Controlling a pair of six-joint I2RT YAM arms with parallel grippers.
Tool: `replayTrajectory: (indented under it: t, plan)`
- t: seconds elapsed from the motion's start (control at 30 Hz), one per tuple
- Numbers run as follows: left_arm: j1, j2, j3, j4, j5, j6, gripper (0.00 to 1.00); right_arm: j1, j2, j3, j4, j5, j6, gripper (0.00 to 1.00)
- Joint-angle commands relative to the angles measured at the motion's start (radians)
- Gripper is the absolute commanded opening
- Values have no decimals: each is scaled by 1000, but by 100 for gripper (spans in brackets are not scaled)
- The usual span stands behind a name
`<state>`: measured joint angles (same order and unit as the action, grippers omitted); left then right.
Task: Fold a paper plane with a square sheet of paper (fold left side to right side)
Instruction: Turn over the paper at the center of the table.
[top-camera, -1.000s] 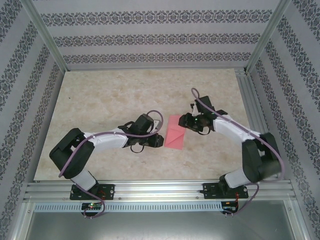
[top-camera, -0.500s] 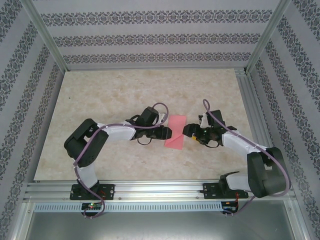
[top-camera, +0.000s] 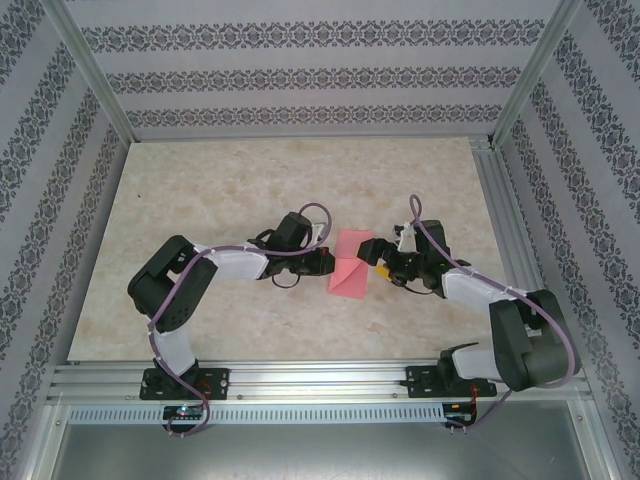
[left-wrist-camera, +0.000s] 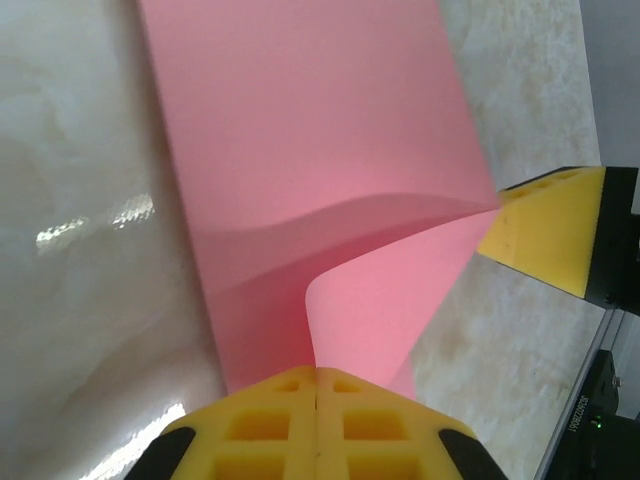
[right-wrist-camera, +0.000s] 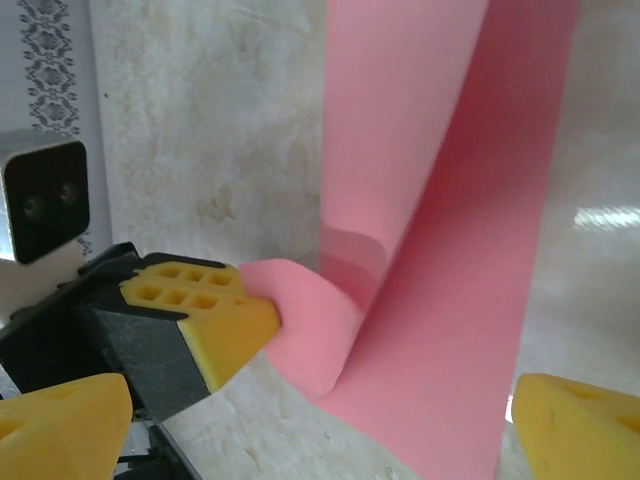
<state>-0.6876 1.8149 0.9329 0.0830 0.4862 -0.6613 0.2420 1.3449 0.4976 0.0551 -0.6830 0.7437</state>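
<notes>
The square sheet of paper (top-camera: 350, 268) is pinkish-red and lies on the marble table between my two grippers. My left gripper (top-camera: 326, 262) is shut on its left edge. In the left wrist view the yellow fingers (left-wrist-camera: 270, 420) meet at the bottom and pinch the paper (left-wrist-camera: 320, 130), which curls up off the table there. My right gripper (top-camera: 379, 263) stands open at the sheet's right edge. In the right wrist view its yellow fingertips (right-wrist-camera: 70, 425) sit far apart, with the paper (right-wrist-camera: 450, 200) running between them and the left gripper (right-wrist-camera: 205, 325) on the lifted curl.
The marble tabletop (top-camera: 220, 190) stretches bare behind and to both sides of the paper. Patterned walls and an aluminium frame (top-camera: 492, 150) close it in. The arm bases stand on the rail at the near edge (top-camera: 320, 378).
My left gripper has closed on the paper's left edge and lifted it into a curl. The right gripper has opened wide at the sheet's right edge.
</notes>
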Motion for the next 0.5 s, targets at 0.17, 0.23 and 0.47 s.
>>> replayTrajectory:
  t: [0.17,0.23,0.47]
  plan:
    - [19,-34,-27,63,0,-18,7,46,123,44,149,-50,73,82]
    - [19,-34,-28,62,-1,-16,7,64,143,65,142,-46,68,79]
    - [19,-32,-26,57,-3,-15,10,92,211,113,95,-24,61,53]
